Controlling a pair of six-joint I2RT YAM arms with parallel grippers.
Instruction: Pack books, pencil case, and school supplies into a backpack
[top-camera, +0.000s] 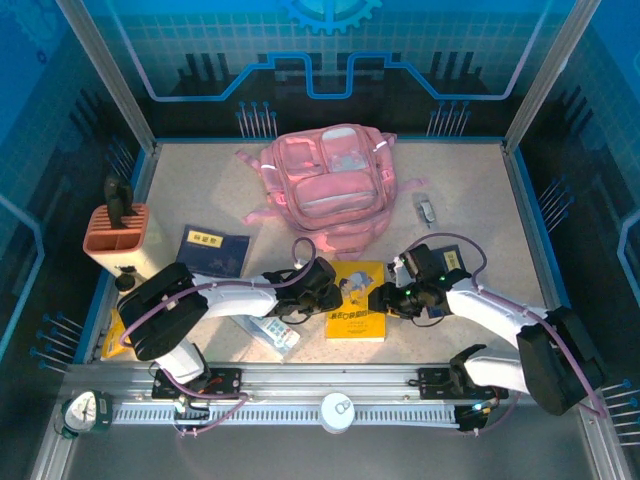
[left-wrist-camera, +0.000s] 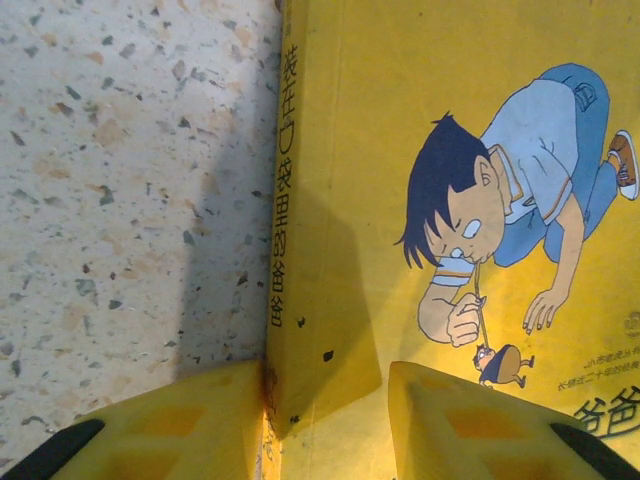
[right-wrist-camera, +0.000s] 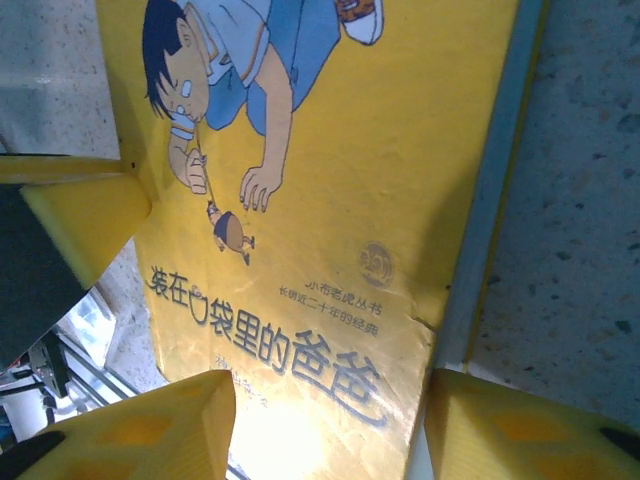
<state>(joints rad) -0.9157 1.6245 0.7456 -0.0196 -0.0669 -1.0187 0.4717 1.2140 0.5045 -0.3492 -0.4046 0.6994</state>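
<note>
A: Both arms are down at the yellow book (top-camera: 357, 300), which lies flat on the table (top-camera: 470, 210), near the backpack (top-camera: 325, 180) on the robot's side of it.
B: And look at the left gripper (left-wrist-camera: 325, 430) from its wrist camera. Jaws spread, one finger over bare table beside the spine, the other over the cover, nothing pinched.
A: Same story across the way! The right gripper (right-wrist-camera: 330, 430) straddles the opposite long edge, jaws apart, one finger over the cartoon cover and one outside the edge.
B: This reads to me as the pick-up of the first book. A thin book flat on a hard top is awkward. The outer fingertip wants to get low, right against the table, and wedge under the edge before the jaws come together.
A: Agreed, and with two arms on one book I'd want one to tip the edge up and the other to take the real hold, not both pulling.
B: The risk?
A: The cover alone peeling up, or the book skating sideways toward the pencil case (top-camera: 275, 335) lying near its left side.
B: The navy book (top-camera: 215, 250) waits off to the left, and whether the backpack's main zip is open I cannot tell from above
</note>
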